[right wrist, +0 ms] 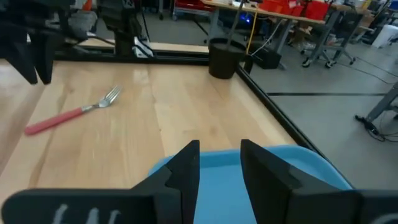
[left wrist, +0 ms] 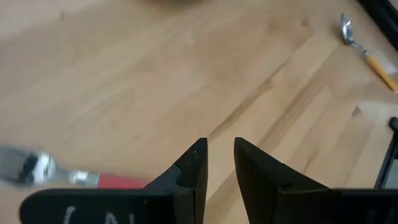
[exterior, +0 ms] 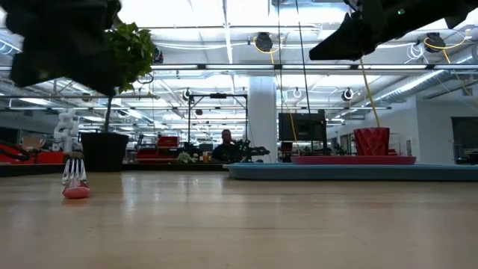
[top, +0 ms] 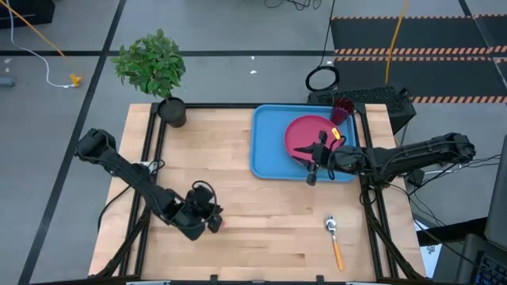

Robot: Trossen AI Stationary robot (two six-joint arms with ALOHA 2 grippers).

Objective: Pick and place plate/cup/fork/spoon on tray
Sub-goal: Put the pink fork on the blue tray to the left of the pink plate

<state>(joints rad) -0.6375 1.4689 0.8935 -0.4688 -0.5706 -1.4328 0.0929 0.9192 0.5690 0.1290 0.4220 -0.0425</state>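
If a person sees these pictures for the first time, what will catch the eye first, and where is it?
Probably the light-blue tray at the table's far right, holding the pink-red plate and the maroon cup, with the right gripper over its near edge. Next, the leafy potted plant at the far left corner, and the orange-handled spoon lying alone near the front right.

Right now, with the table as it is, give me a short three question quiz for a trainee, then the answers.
1. True or false: the plate already lies on the tray.
2. Which item lies on bare wood near the left gripper? A) cup B) fork C) plant pot
3. Fill in: the spoon has an ______ handle.

Key:
1. True; the cup is on the tray too, at the corner past the plate.
2. B, the fork; the left gripper hangs open just above it.
3. Orange. It lies on the table outside the tray, and the right gripper is open over the tray.
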